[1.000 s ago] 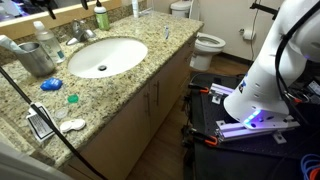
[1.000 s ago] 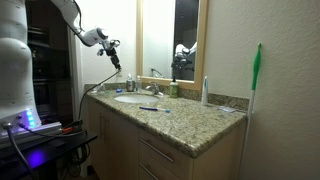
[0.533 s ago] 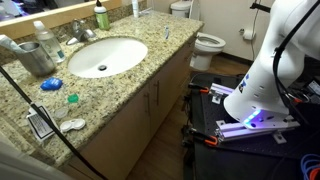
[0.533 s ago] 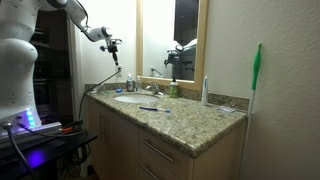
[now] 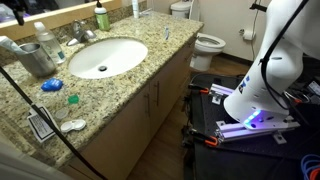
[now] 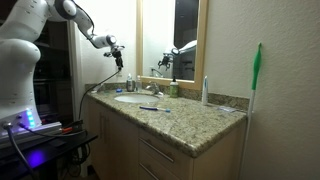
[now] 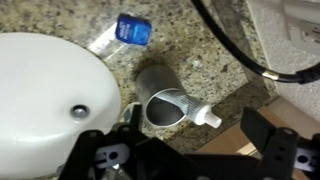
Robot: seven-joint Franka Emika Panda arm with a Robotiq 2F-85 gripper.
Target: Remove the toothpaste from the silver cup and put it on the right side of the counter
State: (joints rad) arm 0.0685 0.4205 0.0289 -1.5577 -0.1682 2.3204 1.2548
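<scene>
In the wrist view the silver cup (image 7: 160, 92) stands on the granite counter (image 7: 215, 55) beside the white sink (image 7: 45, 80). The toothpaste (image 7: 188, 107) leans in it, its white cap over the rim toward the counter's edge. My gripper (image 7: 190, 152) hovers above the cup, open and empty, with its dark fingers (image 7: 100, 155) spread on either side. In an exterior view the cup (image 5: 38, 60) stands at the counter's left end with the tube (image 5: 12, 44) sticking out. In an exterior view my gripper (image 6: 117, 52) hangs high over that end.
A clear bottle with a white cap (image 7: 131, 28) stands near the cup. A green bottle (image 5: 101, 16) stands by the faucet. A blue thing (image 5: 50, 85) and a small white oval thing (image 5: 72, 125) lie near the front edge. A black cable (image 7: 235, 55) crosses the counter.
The arm has swung and my gripper has moved toward the counter's end. The objects on the counter have not moved.
</scene>
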